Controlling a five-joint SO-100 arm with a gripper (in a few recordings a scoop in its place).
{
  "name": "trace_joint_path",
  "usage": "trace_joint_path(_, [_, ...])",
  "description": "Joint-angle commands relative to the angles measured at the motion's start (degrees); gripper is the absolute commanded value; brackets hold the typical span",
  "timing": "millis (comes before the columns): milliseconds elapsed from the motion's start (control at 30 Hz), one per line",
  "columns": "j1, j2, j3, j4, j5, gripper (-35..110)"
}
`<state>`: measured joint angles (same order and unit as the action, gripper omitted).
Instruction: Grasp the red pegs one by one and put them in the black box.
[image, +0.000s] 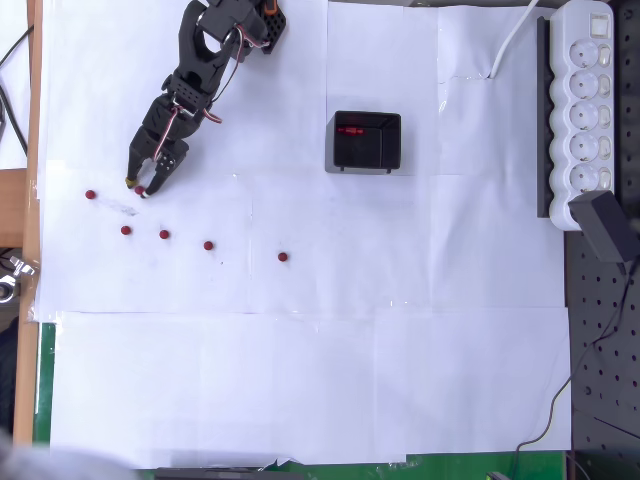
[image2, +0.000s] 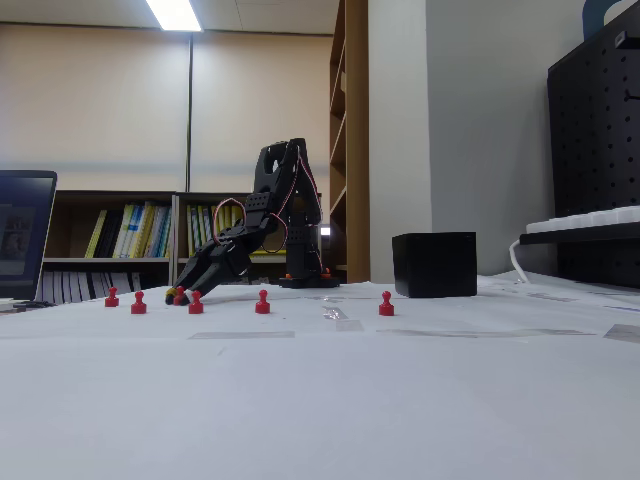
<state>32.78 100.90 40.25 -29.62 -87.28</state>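
Red pegs (image: 164, 234) dot the white paper in a loose row, and the gripper (image: 140, 187) is down at the left end with its fingers a little apart around one peg (image: 141, 190). Can't tell if they're touching it yet. I'd close gently and centred, then lift straight up, since these look easy to tip. From the side they stand upright, knob on top, long axis vertical. The box (image: 366, 142) sits well off to the right in the overhead view, with one peg (image: 349, 130) lying flat inside.
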Motion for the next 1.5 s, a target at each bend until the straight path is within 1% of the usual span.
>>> trace_joint_path(0, [0.00, -0.62, 0.00, 5.54, 0.88, 0])
trace_joint_path(67, [0.44, -5.54, 0.79, 16.17, 2.55, 0])
trace_joint_path(100, [0.53, -9.23, 1.93, 25.14, 3.43, 0])
trace_joint_path(167, [0.35, -17.14, 7.73, 50.80, 4.83, 0])
trace_joint_path(200, [-0.18, -21.01, 10.63, 61.96, 4.92, 0])
trace_joint_path(300, [-4.22, -30.67, 19.42, 90.09, 3.25, 0])
trace_joint_path(400, [-11.51, -35.68, 30.50, 110.83, -1.93, 0])
trace_joint_path(433, [-14.41, -36.65, 34.19, 115.84, -4.04, 0])
trace_joint_path(500, [-21.62, -39.38, 39.55, 121.73, -9.67, 0])
trace_joint_path(667, [-44.47, -42.80, 48.96, 127.27, -23.64, 0])
trace_joint_path(767, [-58.10, -40.08, 53.44, 127.27, -32.87, 0])
trace_joint_path(867, [-67.41, -36.04, 54.14, 124.72, -40.96, 0])
trace_joint_path(967, [-74.00, -32.26, 53.35, 119.97, -45.35, 0])
trace_joint_path(1067, [-78.22, -26.81, 53.26, 114.61, -49.31, 0])
trace_joint_path(1200, [-79.37, -21.18, 53.35, 107.40, -52.38, 0])
trace_joint_path(1367, [-78.31, -15.56, 53.17, 104.41, -52.21, 0])
trace_joint_path(1467, [-77.08, -14.06, 51.50, 102.66, -52.12, 5])
